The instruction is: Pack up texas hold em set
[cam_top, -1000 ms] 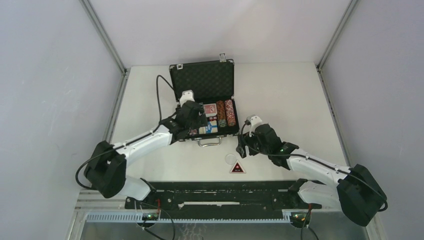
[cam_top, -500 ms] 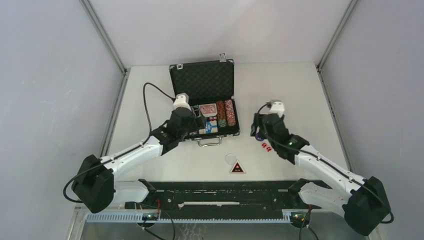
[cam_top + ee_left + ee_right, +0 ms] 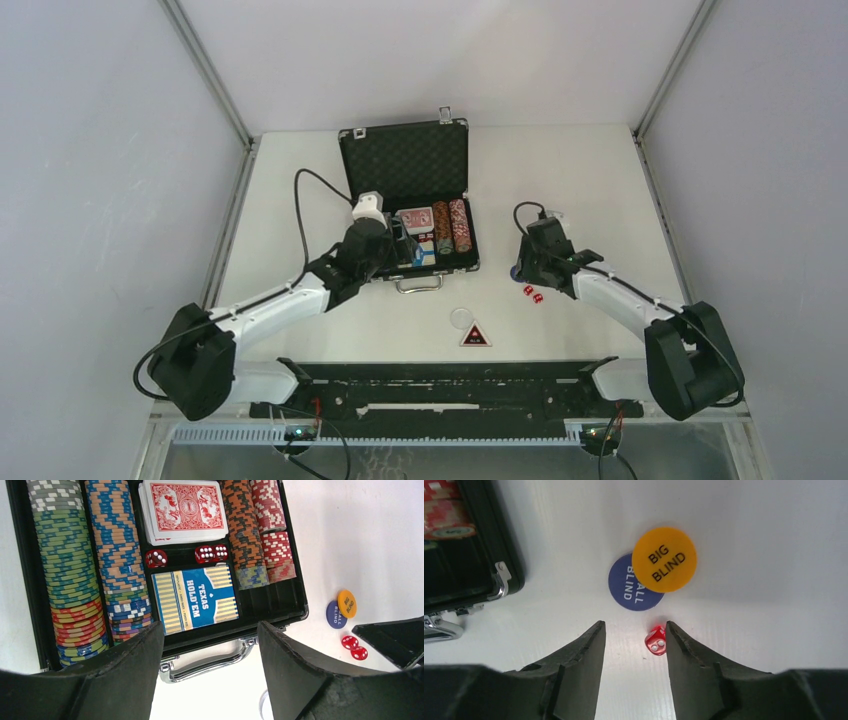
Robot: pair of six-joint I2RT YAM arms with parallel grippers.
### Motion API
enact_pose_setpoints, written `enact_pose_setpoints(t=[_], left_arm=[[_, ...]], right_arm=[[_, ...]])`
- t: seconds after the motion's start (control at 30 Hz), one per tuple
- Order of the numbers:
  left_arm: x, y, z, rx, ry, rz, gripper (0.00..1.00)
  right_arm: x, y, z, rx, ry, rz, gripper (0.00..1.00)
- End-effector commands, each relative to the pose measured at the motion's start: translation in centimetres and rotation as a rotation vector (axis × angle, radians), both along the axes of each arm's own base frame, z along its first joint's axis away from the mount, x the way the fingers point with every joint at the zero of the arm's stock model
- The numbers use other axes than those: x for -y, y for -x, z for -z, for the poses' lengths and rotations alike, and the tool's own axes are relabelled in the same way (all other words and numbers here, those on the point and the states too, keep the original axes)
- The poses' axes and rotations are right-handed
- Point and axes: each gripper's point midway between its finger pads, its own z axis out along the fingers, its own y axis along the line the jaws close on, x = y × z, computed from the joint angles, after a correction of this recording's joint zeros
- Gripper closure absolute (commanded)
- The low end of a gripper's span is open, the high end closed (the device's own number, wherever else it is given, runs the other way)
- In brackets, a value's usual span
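Note:
The black briefcase (image 3: 405, 165) lies open with its lid up. In the left wrist view it holds chip stacks (image 3: 70, 565), a red deck (image 3: 183, 510), a blue "Texas Hold'em" deck (image 3: 195, 599) and three red dice (image 3: 211, 553); its silver handle (image 3: 207, 662) faces me. My left gripper (image 3: 210, 627) is open and empty above the handle. To the case's right, an orange BIG BLIND token (image 3: 664, 559) overlaps a blue SMALL BLIND token (image 3: 629, 590). My right gripper (image 3: 635, 625) is part open just above the table, with a red die (image 3: 655, 641) below partly hidden by its right finger (image 3: 689, 655). Two dice (image 3: 533, 294) show from above.
A clear round disc (image 3: 461, 318) and a red-and-black triangular sticker (image 3: 475, 335) lie on the white table in front of the case. Grey walls with metal posts enclose the table on three sides. The arm bases' black rail (image 3: 440, 385) runs along the near edge.
My right arm shifted a little right and back from just off the case's front-right corner, uncovering the two dice, and lowered its part-open jaws towards one. My left gripper pulled back slightly toward the case's handle.

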Motion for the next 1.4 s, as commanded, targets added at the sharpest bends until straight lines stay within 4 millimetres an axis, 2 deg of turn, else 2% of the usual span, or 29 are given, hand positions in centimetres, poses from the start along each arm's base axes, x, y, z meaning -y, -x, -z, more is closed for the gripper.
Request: enact_pose_setpoints(t=[0.0, 0.37, 0.77, 1.07, 1.37], left_arm=[[0.9, -0.3, -0.5, 0.024, 0.010, 0.034, 0.27], [0.9, -0.5, 0.6, -0.004, -0.019, 0.028, 0.27], [0.5, -0.6, 0.6, -0.007, -0.024, 0.007, 0.27], [0.7, -0.5, 0.6, -0.009, -0.015, 0.017, 0.27], [0.8, -0.4, 0.4, -0.004, -0.005, 0.021, 0.27]], right_arm=[[-1.4, -0.5, -0.9, 0.021, -0.004, -0.013, 0.40], [-0.9, 0.5, 0.9, -0.027, 0.104, -0.022, 0.40], [-0.3, 1.1, 1.6, -0.044, 0.126, -0.005, 0.45], [-1.9, 2.1, 1.6, -0.043, 0.123, -0.071, 0.45], [-2.0, 3.3, 2.8, -0.079, 0.112, -0.031, 0.45]])
